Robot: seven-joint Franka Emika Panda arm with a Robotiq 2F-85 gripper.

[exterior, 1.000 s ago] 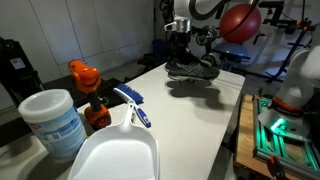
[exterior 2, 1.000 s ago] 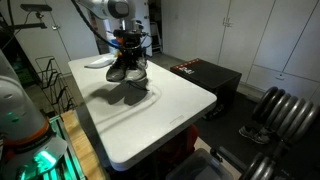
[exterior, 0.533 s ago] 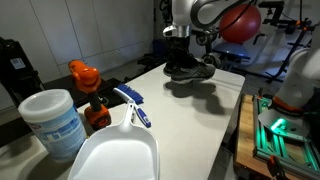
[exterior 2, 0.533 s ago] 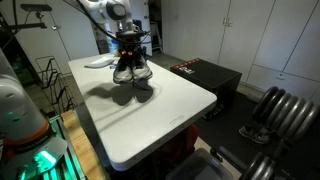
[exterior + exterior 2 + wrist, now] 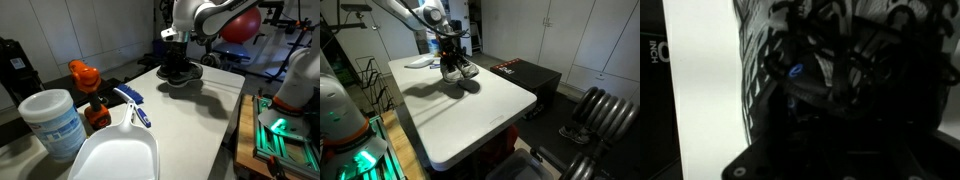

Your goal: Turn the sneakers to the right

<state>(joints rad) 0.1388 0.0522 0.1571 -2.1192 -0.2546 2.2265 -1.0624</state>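
The sneakers [image 5: 182, 72], a dark pair with lighter soles, hang side by side just above the far end of the white table [image 5: 200, 125], with a shadow under them. They also show in an exterior view [image 5: 457, 68]. My gripper [image 5: 180, 52] comes down from above and is shut on the sneakers at their tops; it also shows in an exterior view [image 5: 450, 48]. In the wrist view the sneakers [image 5: 830, 60] fill the dark picture, laces showing, and my fingers are hidden in the dark.
Near one camera stand a white dustpan [image 5: 112, 155], a white tub [image 5: 50, 120], an orange and black drill [image 5: 87, 85] and a blue-white brush [image 5: 131, 105]. A flat white item [image 5: 420, 62] lies behind the sneakers. A black box [image 5: 525, 75] stands beside the table.
The gripper has turned with the sneakers in it and moved them a little. The shoes now point a different way.
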